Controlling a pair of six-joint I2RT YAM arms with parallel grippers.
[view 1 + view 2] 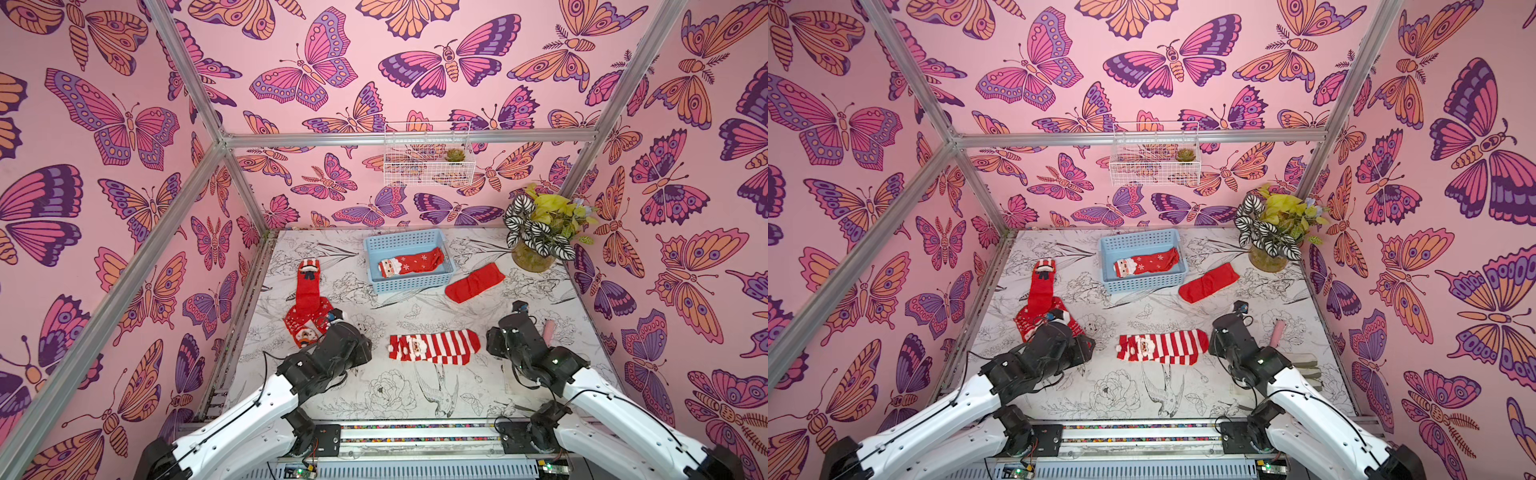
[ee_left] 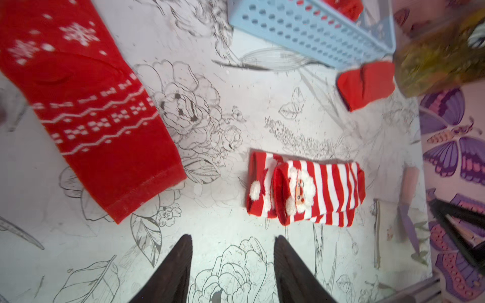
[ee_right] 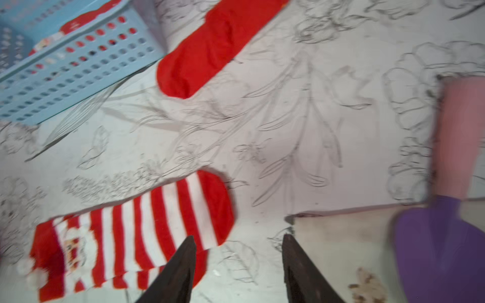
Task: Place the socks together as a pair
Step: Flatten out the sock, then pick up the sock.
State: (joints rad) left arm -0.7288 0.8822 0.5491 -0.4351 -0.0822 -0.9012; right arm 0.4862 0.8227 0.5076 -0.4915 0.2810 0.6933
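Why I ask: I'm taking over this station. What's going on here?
Two robot arms are pairing Christmas socks. The striped Santa socks lie stacked as a pair mid-table. The right fingers stand open and empty by their toe end. The left fingers, also open and empty, hover over bare table. One snowflake Santa sock sits in the blue basket, a plain red sock lies beside it, and more red socks lie near the left arm.

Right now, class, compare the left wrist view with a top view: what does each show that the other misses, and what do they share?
Only the left wrist view clearly shows the left gripper to be open and empty; in both top views the arm partly hides it. Only a top view shows the wire basket on the wall and the succulent in it. Both show the striped socks, snowflake sock, plain red sock and blue basket.
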